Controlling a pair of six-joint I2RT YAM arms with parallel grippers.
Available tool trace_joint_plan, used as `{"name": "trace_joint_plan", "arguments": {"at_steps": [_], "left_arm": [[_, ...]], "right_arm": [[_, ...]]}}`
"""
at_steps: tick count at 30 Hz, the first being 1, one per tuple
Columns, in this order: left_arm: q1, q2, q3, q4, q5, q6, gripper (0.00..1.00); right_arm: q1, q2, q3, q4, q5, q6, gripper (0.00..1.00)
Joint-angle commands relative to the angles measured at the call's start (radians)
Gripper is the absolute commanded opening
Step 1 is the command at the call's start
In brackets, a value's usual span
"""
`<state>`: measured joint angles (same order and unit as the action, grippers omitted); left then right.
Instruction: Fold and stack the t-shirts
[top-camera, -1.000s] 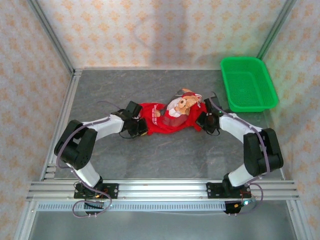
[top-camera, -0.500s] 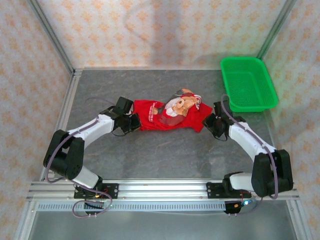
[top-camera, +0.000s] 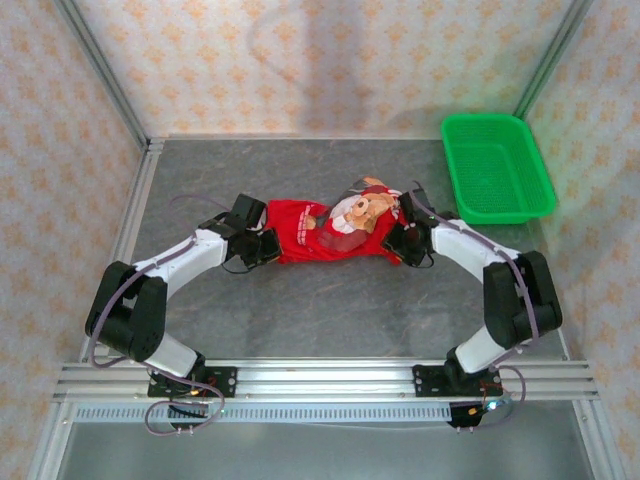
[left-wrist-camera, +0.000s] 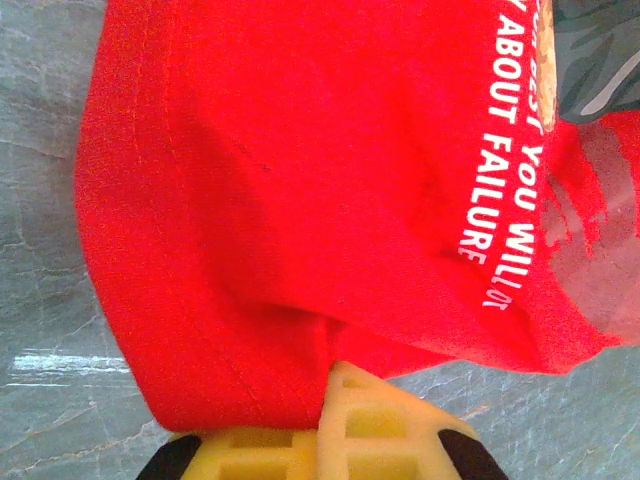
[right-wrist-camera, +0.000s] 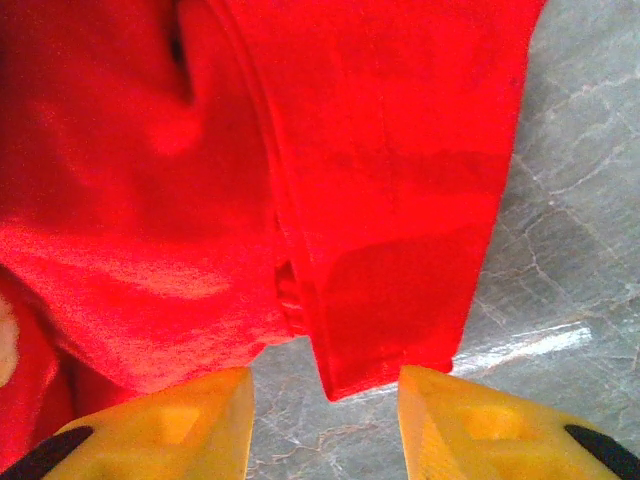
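- A red t-shirt (top-camera: 335, 232) lies crumpled at the middle of the grey counter (top-camera: 330, 310), teddy-bear print (top-camera: 362, 212) facing up, spanning the space between the two arms.
- The left gripper (left-wrist-camera: 325, 400) meets the shirt's left end, its jaws clenched on a fold of red cloth near the white lettering (left-wrist-camera: 505, 180).
- The right gripper (right-wrist-camera: 325, 400) sits at the shirt's right end, jaws released, a corner of red hem lying in the gap between them.
- A green basket (top-camera: 497, 168) stands well apart at the far right corner.
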<state>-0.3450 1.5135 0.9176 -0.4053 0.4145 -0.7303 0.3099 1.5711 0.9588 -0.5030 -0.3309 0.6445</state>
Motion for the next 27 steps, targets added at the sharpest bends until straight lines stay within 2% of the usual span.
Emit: {"name": "trace_joint_plan", "arguments": {"at_steps": [1,9,15,22,27], "left_arm": [[0.001,-0.037,-0.006,-0.017,0.003,0.023,0.00],[0.001,-0.056,-0.017,-0.027,0.000,0.029,0.00],[0.003,-0.073,-0.031,-0.032,-0.008,0.034,0.00],[0.024,-0.103,-0.031,-0.049,-0.010,0.041,0.00],[0.071,-0.141,0.063,-0.134,-0.001,0.080,0.00]], "right_arm": [[0.006,0.023,0.021,-0.043,0.039,-0.023,0.41],[0.013,0.067,0.000,-0.015,0.042,-0.016,0.30],[0.013,0.008,-0.003,-0.038,0.100,0.002,0.01],[0.009,-0.141,0.009,-0.124,0.181,0.011,0.00],[-0.007,-0.268,0.073,-0.162,0.210,0.019,0.00]]}}
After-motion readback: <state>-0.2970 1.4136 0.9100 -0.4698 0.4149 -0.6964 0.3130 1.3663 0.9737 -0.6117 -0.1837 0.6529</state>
